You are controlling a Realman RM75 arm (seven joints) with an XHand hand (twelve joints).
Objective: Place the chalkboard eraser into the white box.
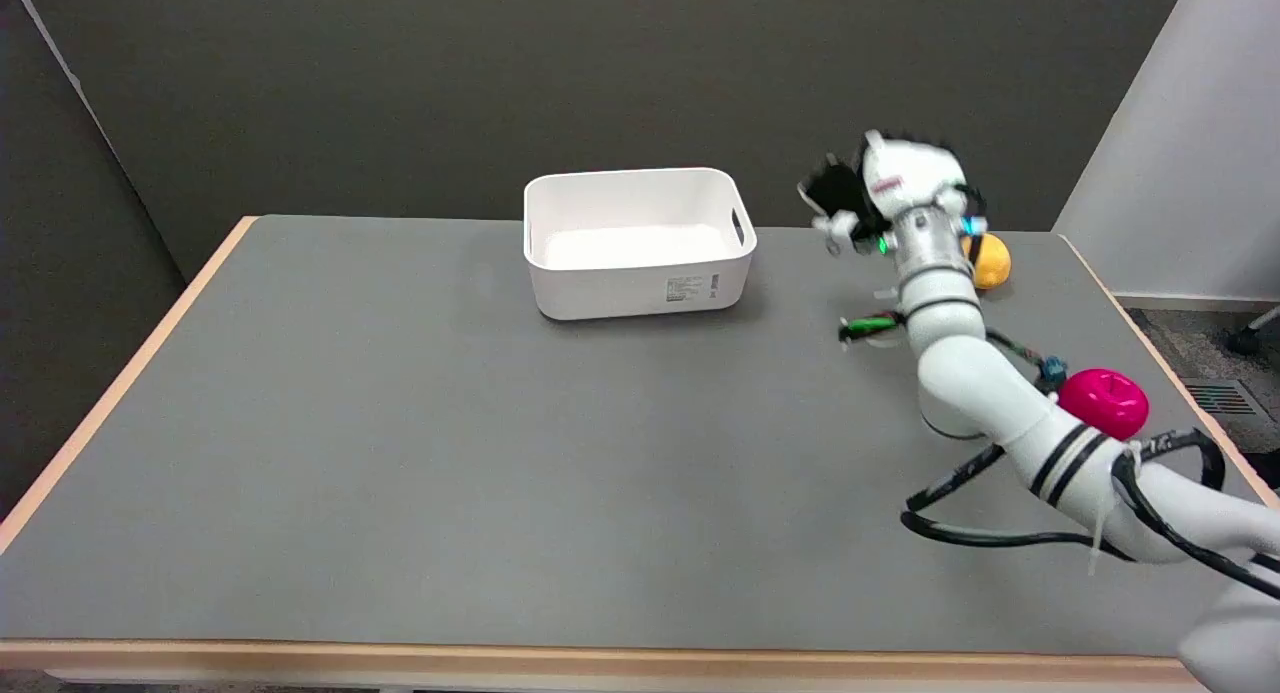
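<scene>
Here the right robot hand (880, 198), black and white, is raised above the far right part of the grey surface (400, 453) with its pale wooden edge. Its fingers curl around a dark, black object at its left side, apparently the chalkboard eraser (835, 188); the object is lifted clear of the surface and partly hidden by the fingers, so its shape is hard to read. The white rectangular plastic box (638, 241), with a cut-out handle in its right wall and a small label on its near wall, sits at the far middle of the surface, to the left of the robot hand and apart from it. A yellow-orange rounded object (988, 260) shows just behind the wrist. A bright pink rounded object (1105, 401) lies near the right edge, beside the white forearm. A small green and dark part of the arm's cabling shows below the wrist. Black cables loop along the arm.
</scene>
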